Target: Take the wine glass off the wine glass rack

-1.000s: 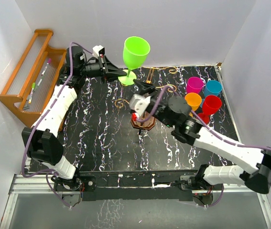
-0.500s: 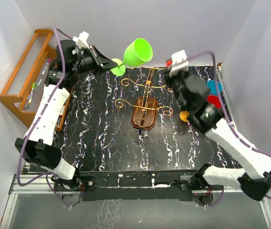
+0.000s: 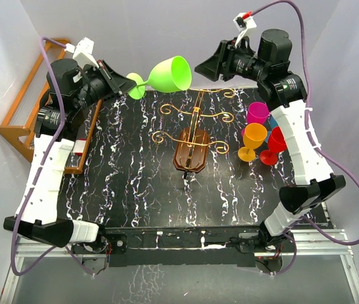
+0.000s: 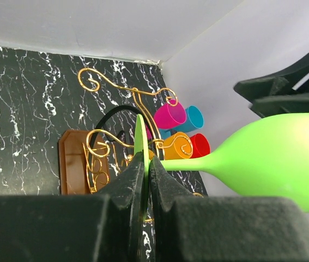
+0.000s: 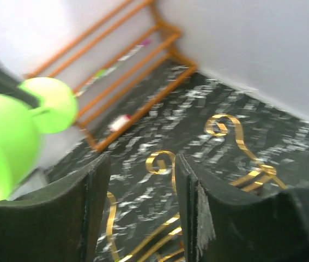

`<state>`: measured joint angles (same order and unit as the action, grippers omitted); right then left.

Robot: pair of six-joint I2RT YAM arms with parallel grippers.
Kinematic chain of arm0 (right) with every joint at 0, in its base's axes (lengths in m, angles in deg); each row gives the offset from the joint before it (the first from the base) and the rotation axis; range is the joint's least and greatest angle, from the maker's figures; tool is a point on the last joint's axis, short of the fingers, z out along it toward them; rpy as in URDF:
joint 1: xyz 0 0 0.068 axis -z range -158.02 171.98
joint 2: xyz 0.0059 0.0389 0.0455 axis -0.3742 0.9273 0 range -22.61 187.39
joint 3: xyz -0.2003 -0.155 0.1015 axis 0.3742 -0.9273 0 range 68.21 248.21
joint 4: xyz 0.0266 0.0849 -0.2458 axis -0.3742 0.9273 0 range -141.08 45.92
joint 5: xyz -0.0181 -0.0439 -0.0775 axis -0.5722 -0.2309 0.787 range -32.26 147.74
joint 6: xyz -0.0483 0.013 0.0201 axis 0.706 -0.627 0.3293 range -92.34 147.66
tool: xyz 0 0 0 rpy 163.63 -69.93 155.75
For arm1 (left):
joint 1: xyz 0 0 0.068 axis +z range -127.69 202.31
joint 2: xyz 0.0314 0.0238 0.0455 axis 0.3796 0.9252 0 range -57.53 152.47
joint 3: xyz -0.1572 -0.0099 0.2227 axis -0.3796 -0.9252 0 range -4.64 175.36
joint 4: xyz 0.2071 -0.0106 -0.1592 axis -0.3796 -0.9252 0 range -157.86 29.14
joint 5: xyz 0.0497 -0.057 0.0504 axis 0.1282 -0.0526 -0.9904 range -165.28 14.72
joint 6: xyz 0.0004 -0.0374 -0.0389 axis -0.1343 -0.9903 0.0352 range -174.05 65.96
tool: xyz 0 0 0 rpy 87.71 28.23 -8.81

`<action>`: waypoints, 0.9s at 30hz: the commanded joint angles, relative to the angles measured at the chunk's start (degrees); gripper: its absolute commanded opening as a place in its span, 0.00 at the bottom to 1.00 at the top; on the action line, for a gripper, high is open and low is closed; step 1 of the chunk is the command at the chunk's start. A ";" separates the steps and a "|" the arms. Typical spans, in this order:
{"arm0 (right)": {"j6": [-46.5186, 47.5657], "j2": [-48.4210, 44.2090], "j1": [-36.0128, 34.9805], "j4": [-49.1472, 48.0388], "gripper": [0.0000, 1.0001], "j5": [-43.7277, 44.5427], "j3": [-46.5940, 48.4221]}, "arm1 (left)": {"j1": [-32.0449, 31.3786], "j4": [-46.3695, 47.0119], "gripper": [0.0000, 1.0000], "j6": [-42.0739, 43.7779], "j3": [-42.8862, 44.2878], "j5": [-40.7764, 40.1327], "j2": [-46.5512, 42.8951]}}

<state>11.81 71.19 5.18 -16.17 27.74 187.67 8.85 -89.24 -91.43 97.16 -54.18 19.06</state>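
White-walled booth, black marbled tabletop (image 3: 128, 183). Principal item: green glass (image 3: 170, 74), already clear of the rack (image 3: 192, 149) and held in the air over the tabletop's far edge, left of centre. It lies on its side with its long axis running roughly left to right, foot to the left and bowl mouth to the right. Holder: the left gripper (image 3: 132, 83), jaws pinched narrow on the foot, which shows edge-on between them in the left wrist view. Opposite: the right gripper (image 3: 199, 67), raised over the far edge, jaws wide and holding nothing, pointing left at the bowl's mouth, near it but apart. The rack stands mid-tabletop, below both grippers, its gold scrolls bare. Also present: coloured cups (image 3: 258, 136) by the right edge and a wooden shelf (image 3: 37, 104) at the left edge. Judgement: removal looks done. Should a handover follow, the right gripper lies in line with the glass's axis, on the bowl side.
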 commanded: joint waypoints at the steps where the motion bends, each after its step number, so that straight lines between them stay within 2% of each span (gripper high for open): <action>1: -11.52 -2.43 -0.07 -10.05 0.55 -19.25 0.59 | 0.15 -1.33 0.00 2.49 1.00 -1.16 0.41; 9: -11.58 -5.96 -0.10 -10.59 0.55 -15.61 -3.62 | 0.12 -2.12 0.00 2.88 1.55 -0.55 1.52; 17: -10.86 -5.06 -1.07 -9.55 0.55 -14.79 -4.20 | 0.18 -1.54 0.00 2.20 1.65 0.09 1.54; 23: -5.34 -0.26 -6.39 -1.78 0.54 -7.84 2.15 | 0.14 -1.22 0.00 1.79 1.12 0.09 1.54; 27: -4.04 2.13 -10.21 -0.11 0.54 -3.84 4.57 | 0.15 -1.40 0.00 1.84 1.15 0.17 1.54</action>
<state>4.77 71.41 -1.92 -18.70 18.39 188.20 8.85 -92.22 -89.62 97.18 -54.90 21.53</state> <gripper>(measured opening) 0.546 0.031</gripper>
